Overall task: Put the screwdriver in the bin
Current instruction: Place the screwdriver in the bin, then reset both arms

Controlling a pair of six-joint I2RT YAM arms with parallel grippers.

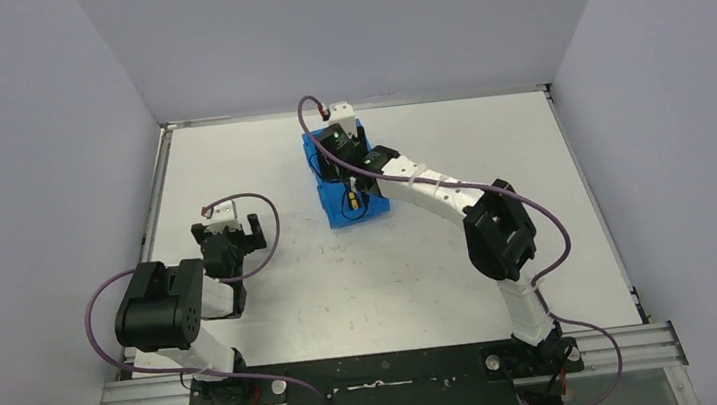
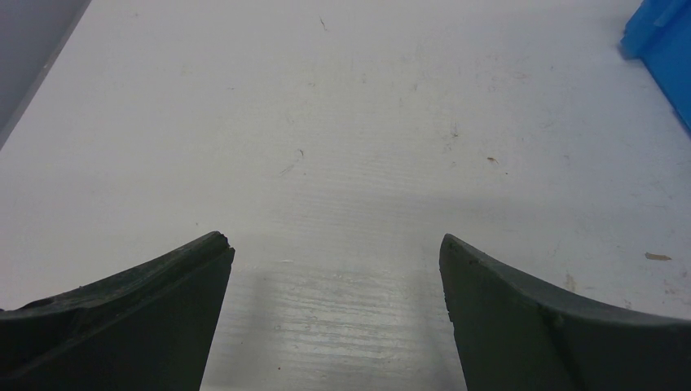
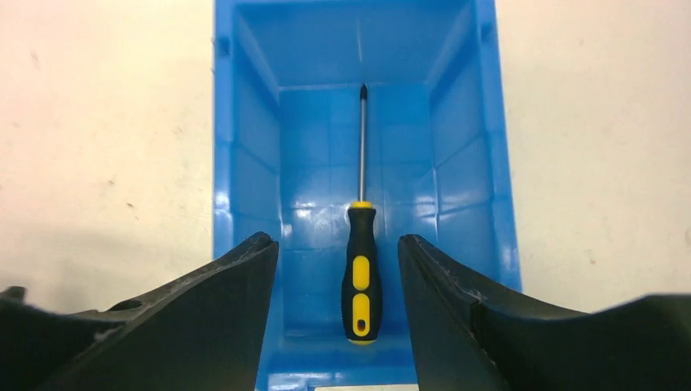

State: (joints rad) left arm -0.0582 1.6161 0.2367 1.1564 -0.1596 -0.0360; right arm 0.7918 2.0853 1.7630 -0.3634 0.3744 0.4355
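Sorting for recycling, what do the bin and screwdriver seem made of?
The bin looks like glossy blue plastic: moulded ribs, bright highlights. The screwdriver has a shiny metal shaft, probably steel; its yellow-and-black handle could be plastic or rubber.

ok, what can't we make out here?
- Top view: screwdriver mostly hidden under the right arm; only a yellow bit shows.
- Left wrist: bin cut off by the right edge.
- Right wrist: bin's near corners partly hidden behind the right hand.

The screwdriver (image 3: 362, 216) lay flat on the floor of the blue bin (image 3: 244, 163), tip pointing away. Its handle sat between the parted fingers of the right gripper (image 3: 336, 241), touching neither.
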